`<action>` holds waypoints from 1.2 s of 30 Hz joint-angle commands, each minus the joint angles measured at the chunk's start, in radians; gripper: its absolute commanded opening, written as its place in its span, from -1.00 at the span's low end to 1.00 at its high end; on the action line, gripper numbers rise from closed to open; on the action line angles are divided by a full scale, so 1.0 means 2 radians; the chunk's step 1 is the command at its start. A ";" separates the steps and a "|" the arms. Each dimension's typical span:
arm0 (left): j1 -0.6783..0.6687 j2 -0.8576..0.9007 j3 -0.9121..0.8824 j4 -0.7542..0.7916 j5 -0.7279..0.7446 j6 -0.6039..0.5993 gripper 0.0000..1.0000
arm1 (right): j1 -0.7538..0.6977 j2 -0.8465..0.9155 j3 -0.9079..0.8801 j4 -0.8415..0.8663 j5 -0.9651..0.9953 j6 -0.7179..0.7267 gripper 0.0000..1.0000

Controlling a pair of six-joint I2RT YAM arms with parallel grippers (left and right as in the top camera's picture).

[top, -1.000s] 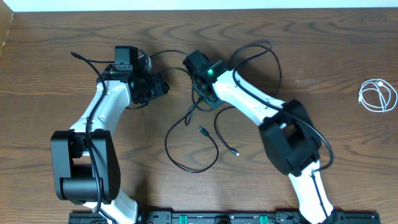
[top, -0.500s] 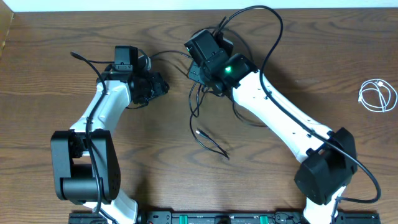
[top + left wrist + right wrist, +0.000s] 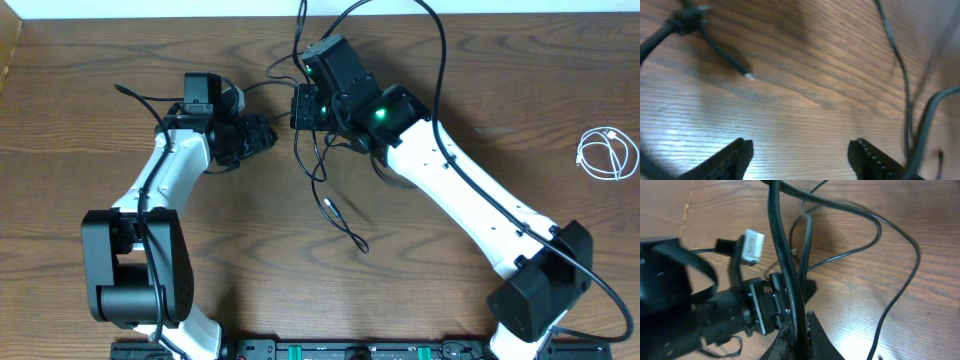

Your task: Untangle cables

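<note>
My right gripper is shut on a black cable near the table's far middle. In the right wrist view the jaws clamp that cable, which runs straight up. Thin black cables hang from it in tangled loops, and their plug ends trail on the wood below. My left gripper is open and empty just left of the right gripper. In the left wrist view its jaws are wide apart over bare wood. A black plug end lies ahead of them, and a thin black cable runs at the right. A coiled white cable lies apart at the far right.
The wooden table's far edge is close behind the right gripper. The right arm stretches diagonally across the right half. The left arm stands at the left. The left arm's own black cable bends left of the left wrist.
My right arm has reached farther back and left, lifting the black cables. The wide loop on the table has been drawn up into a narrow hanging tangle. The left arm has not moved.
</note>
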 commanded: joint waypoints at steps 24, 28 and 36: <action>-0.001 0.005 0.001 0.025 0.211 0.050 0.43 | -0.059 -0.021 0.003 0.043 -0.248 -0.084 -0.98; -0.001 0.005 0.001 0.025 0.257 0.050 0.43 | -0.069 -0.020 0.003 0.045 -0.261 -0.084 -0.98; -0.001 0.005 0.001 0.024 0.333 0.044 0.44 | -0.068 -0.020 0.003 0.060 -0.267 -0.084 -0.98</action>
